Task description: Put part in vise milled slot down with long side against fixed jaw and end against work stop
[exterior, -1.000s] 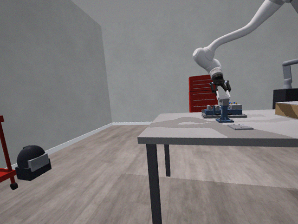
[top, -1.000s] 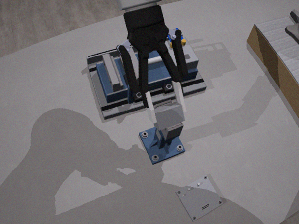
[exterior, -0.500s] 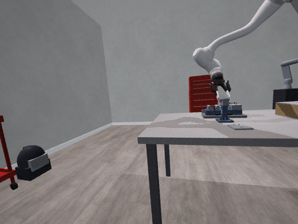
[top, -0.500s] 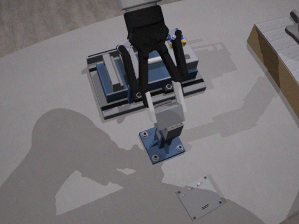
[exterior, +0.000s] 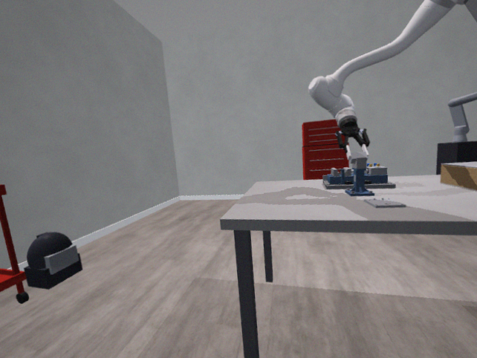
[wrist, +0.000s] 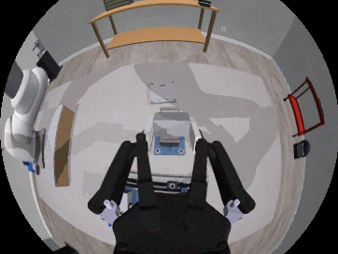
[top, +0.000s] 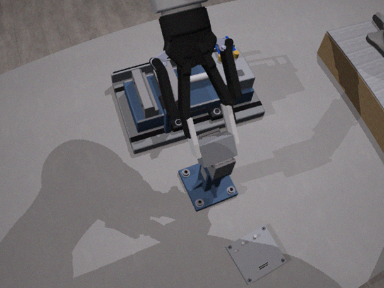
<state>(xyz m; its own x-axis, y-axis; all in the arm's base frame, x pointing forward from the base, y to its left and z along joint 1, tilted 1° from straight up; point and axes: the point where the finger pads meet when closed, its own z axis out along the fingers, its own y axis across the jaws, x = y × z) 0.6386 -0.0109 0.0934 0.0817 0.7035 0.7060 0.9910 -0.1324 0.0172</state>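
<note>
The grey table (top: pixel 59 107) carries the vise (top: pixel 144 111), V-block (top: pixel 211 193), infeed plate (top: pixel 261 258) and wooden pedestal (top: pixel 370 105).

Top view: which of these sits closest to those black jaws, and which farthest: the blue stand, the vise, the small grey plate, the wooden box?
Measured from the gripper, shut on the part:
1. V-block, directly beneath the part.
2. Vise, just behind, toward the arm.
3. Infeed plate, farther forward and to the right in the picture.
4. Wooden box, at the table's far right.
</note>
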